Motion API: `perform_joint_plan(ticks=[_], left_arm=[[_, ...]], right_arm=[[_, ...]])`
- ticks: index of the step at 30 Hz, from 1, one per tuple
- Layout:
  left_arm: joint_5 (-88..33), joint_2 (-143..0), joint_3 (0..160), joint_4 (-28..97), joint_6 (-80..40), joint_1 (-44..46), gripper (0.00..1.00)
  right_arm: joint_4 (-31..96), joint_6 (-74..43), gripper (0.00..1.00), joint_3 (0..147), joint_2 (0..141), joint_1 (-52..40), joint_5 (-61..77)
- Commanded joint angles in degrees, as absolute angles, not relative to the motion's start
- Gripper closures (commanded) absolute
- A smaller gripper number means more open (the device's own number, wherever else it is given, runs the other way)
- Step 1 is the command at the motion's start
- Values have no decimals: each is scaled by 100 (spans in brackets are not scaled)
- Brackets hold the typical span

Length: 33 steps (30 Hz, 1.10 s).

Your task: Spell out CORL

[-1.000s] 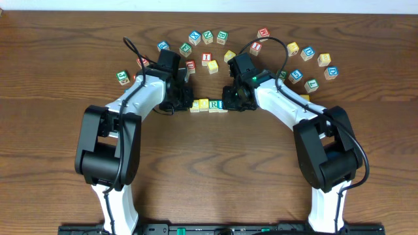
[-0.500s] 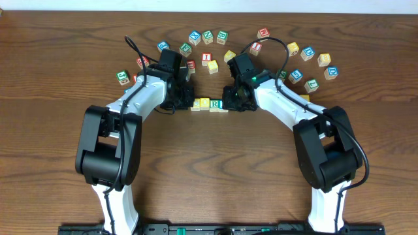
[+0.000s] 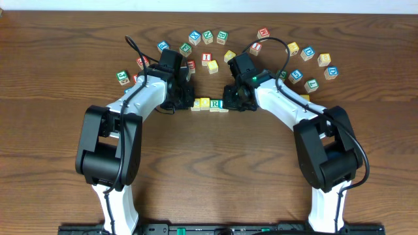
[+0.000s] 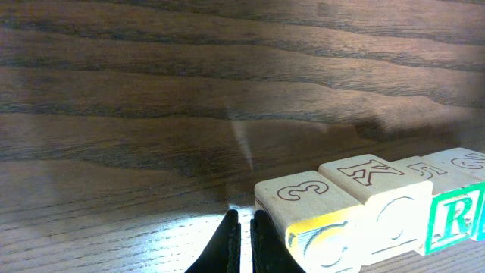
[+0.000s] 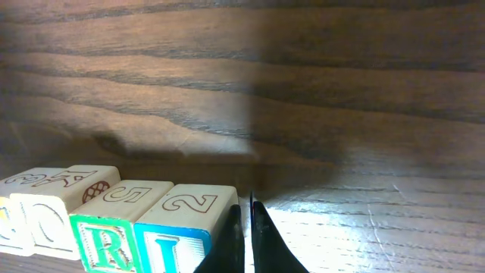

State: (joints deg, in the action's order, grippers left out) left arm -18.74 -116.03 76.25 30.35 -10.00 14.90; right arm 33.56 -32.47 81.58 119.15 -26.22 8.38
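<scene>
Four blocks are sitting in a row (image 3: 209,104) at mid-table, touching side by side. The left gripper (image 4: 244,220) is standing just beside the row's left end block (image 4: 303,199), which has a 3 on top. Its jaws are pressing together on nothing. The right gripper (image 5: 244,208), equally clenched and empty, is standing beside the opposite end block (image 5: 189,205), which is showing a 2 on top and a blue L on its front. A green R block (image 5: 102,246) is sitting next to it. Loose letter blocks (image 3: 208,36) are lying in an arc behind both arms on the wooden table (image 3: 209,170), and some near the wrists are partly hidden. Nothing is lying between either gripper and the row.
</scene>
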Motion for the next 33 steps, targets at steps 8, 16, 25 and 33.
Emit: perform_joint_plan(ticks=[8,16,25,33], left_arm=[[-906,-10822,7605,3264,-882,1511,93],[-56,-9817,7605,3481,-1181,1507,93],[438,-9288,7603,3809,-1946,1247,92],[438,-9325,7603,4064,-2088,1192,93]], right_arm=[[3157,-2718,99,8132,11380,-2547,593],[2408,-2630,99,8132,11391,-2593,729],[1404,-2563,99,8132,11747,-2816,1050],[1052,-2519,99,8132,12007,-3057,1070]])
